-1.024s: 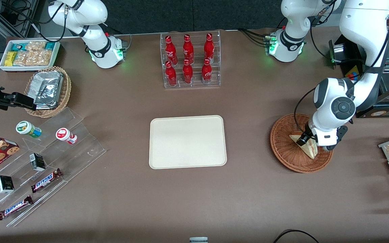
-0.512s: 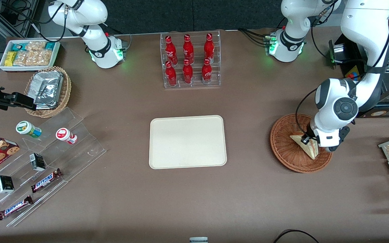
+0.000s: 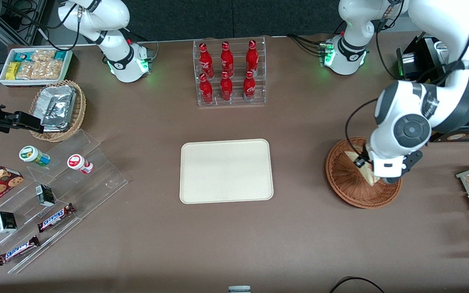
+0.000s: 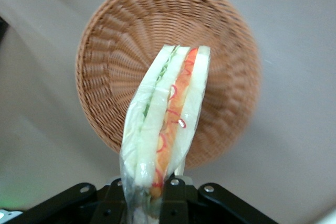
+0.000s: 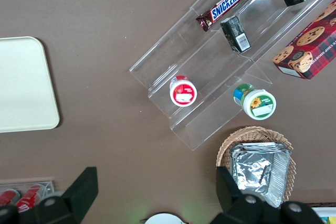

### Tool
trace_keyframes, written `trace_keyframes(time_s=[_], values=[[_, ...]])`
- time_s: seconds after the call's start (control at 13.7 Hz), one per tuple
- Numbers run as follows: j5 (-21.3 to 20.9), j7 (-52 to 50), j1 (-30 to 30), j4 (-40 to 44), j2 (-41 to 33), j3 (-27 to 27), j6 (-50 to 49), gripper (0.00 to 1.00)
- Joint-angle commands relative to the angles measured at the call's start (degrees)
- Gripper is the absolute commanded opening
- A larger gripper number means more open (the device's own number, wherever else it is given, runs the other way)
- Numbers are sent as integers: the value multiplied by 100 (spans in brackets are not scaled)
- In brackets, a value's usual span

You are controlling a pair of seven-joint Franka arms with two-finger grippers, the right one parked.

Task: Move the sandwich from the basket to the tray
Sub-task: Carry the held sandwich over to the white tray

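With the gripper (image 4: 157, 190) clamped on the sandwich (image 4: 167, 124), which hangs clear above the basket (image 3: 346, 179) directly below, carry it level toward the tray (image 3: 226, 171), well apart, avoiding swing.

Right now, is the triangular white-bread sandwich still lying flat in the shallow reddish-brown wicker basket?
No, the gripper holds the sandwich lifted above the basket, whose bottom shows bare beneath it.

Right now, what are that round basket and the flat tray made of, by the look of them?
The basket under the gripper holding the sandwich looks like woven wicker: reddish-brown strands in radiating rings, matte. The tray looks like moulded plastic: smooth, cream, with rounded corners and a low rim.
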State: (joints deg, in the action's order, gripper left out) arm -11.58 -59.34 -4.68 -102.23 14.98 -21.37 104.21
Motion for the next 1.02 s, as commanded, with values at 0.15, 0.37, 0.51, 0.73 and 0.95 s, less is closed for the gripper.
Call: trace_keyframes(time_s=[0.15, 0.37, 0.51, 0.73, 0.95], values=[[-3, 350, 370, 756, 460, -702, -69, 12], [-90, 293, 1248, 1361, 1189, -720, 38, 12], [-73, 431, 1461, 1749, 1655, -746, 151, 12], [-300, 274, 2181, 1934, 2087, -598, 547, 12], [-608, 19, 2471, 1952, 2403, -588, 653, 12]])
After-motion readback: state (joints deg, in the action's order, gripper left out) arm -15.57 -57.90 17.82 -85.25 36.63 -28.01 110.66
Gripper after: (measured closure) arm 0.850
